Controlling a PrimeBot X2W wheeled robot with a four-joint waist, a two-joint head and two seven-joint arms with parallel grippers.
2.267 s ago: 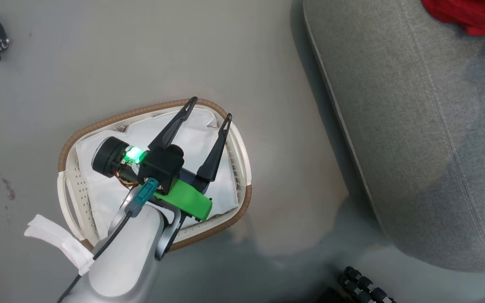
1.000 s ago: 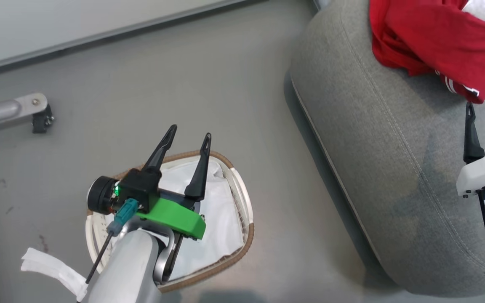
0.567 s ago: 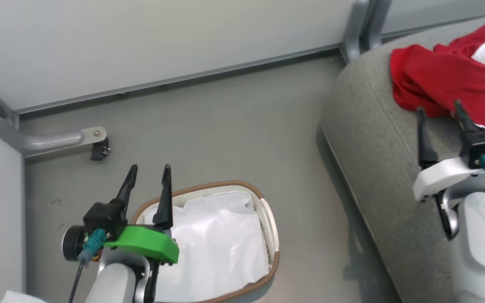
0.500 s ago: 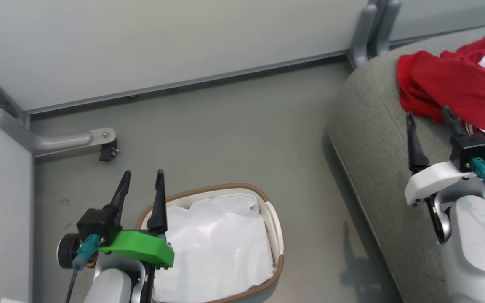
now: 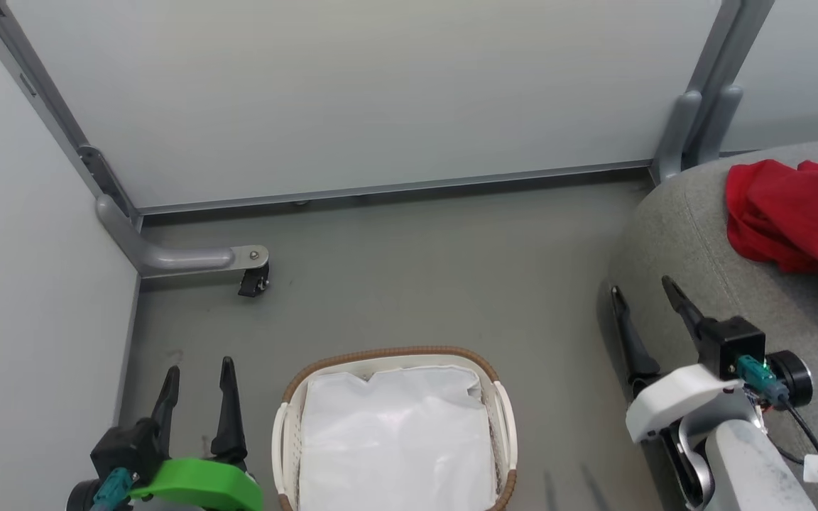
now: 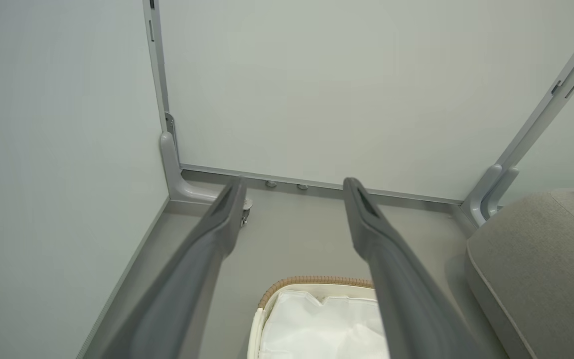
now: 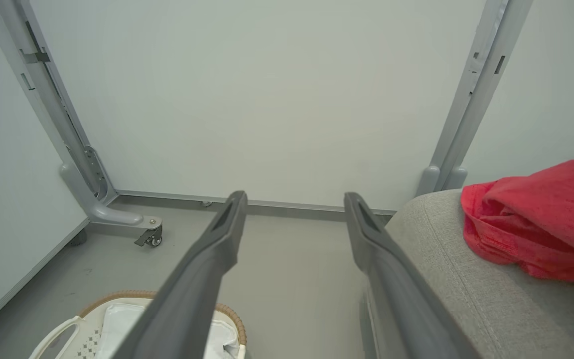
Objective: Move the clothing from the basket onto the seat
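1. My left fingers [image 5: 228, 419] are spread and hold nothing. They are raised and point forward, just left of the basket [image 5: 388, 353].
2. My right fingers [image 5: 633, 339] are spread and hold nothing. They stand at the near left edge of the seat [image 5: 686, 227].
3. The clothing [image 5: 792, 220] lies bunched on the far right of the seat, well apart from both sets of fingers.
4. Inside the basket I see the white liner [image 5: 395, 433] and no red. I judge the transfer done or nearly done.
5. Risk: the liner is rumpled, so a garment under a fold could be missed.
6. Risk: another reach into the basket could pinch the liner and lift it out.
7. Risk: the clothing runs past the right edge of the head view. If it overhangs the seat, the soft fabric could slide to the floor [image 5: 416, 284].
8. Risk: a sideways swing of my right fingers could snag the upholstery.
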